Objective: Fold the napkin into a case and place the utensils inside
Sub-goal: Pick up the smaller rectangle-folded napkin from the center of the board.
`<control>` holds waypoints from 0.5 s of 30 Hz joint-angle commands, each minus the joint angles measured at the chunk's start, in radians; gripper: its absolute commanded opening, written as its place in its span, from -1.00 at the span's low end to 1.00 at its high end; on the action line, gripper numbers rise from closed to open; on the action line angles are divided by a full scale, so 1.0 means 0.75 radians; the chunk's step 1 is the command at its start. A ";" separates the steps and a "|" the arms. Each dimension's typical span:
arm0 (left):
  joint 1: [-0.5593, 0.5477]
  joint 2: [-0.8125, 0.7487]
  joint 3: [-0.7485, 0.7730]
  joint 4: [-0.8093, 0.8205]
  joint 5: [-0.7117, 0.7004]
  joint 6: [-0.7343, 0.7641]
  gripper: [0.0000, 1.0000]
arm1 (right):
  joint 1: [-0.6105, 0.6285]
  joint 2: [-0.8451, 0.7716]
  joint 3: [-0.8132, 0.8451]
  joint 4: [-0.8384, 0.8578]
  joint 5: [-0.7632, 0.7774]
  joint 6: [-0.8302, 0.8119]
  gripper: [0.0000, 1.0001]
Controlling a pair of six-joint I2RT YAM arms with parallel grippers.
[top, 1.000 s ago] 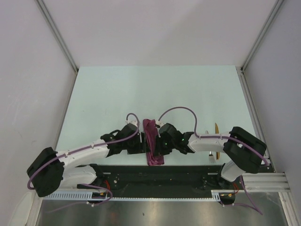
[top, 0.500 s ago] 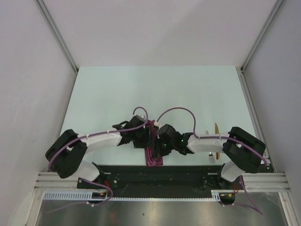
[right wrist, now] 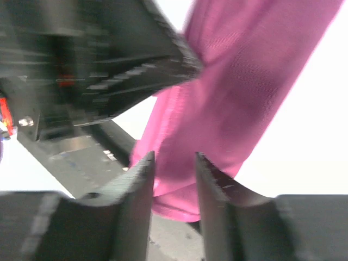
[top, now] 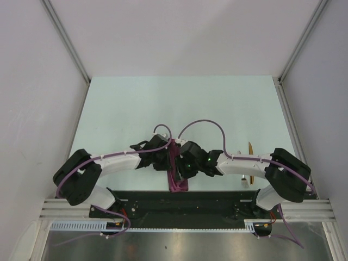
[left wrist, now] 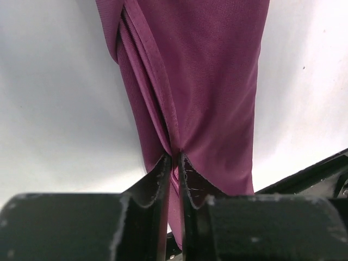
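Note:
The plum-magenta napkin [top: 177,184] lies folded into a narrow strip at the table's near edge, and its near end hangs onto the black base plate. My left gripper [top: 167,159] is shut on a lengthwise fold of the napkin [left wrist: 206,81]; in the left wrist view the left gripper [left wrist: 175,159] has cloth pinched between its tips. From the right, my right gripper [top: 181,162] stands open against the same strip. In the right wrist view the right gripper [right wrist: 174,160] has the napkin [right wrist: 244,81] beyond the gap. A golden-yellow utensil [top: 250,148] lies at the right, mostly hidden by my right arm.
The black base plate [top: 217,198] runs along the table's near edge under both arms. Grey walls with metal posts [top: 70,49] close in the pale green table [top: 179,103] on three sides. My left gripper's body [right wrist: 125,65] fills the upper left of the right wrist view.
My left arm has swung in to the strip and its jaws have shut on the fold. My right jaws have opened and let go of the cloth.

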 commanded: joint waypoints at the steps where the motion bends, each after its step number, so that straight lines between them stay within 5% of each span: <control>1: -0.007 -0.018 -0.032 0.038 -0.013 0.033 -0.77 | 0.052 -0.064 0.135 -0.132 0.096 -0.071 -0.10; 5: -0.003 -0.043 -0.038 0.038 -0.033 0.043 -1.00 | 0.080 -0.007 0.190 -0.149 0.127 -0.086 0.10; 15: 0.056 -0.073 -0.095 0.118 0.079 0.031 -1.00 | 0.217 0.171 0.231 -0.071 0.263 -0.039 0.24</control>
